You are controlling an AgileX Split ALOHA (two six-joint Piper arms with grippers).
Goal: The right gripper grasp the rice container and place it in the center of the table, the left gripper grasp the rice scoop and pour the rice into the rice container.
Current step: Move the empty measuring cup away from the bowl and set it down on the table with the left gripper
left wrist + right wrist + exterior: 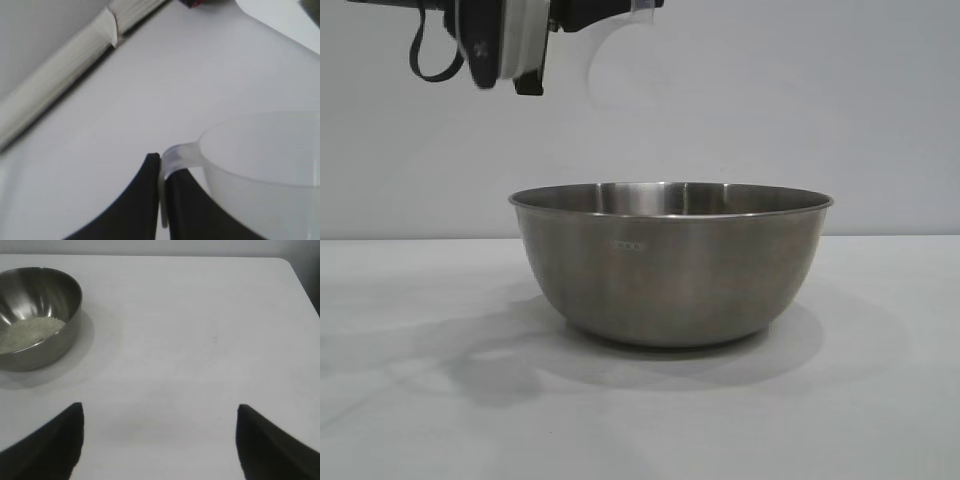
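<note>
Left gripper, clamped on the small translucent plastic rice scoop, hangs above the round stainless-steel rice container, rice inside; right gripper waits open, well apart.

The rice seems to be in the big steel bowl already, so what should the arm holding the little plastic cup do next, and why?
Probably carry the rice scoop away and set it on the table. Rice already lies in the rice container, the scoop looks empty, and the left end effector is shut on its handle above the bowl.

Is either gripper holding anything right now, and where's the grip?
The left gripper is shut on the rice scoop, pinching its side loop handle. The right gripper is open and holds nothing.
</note>
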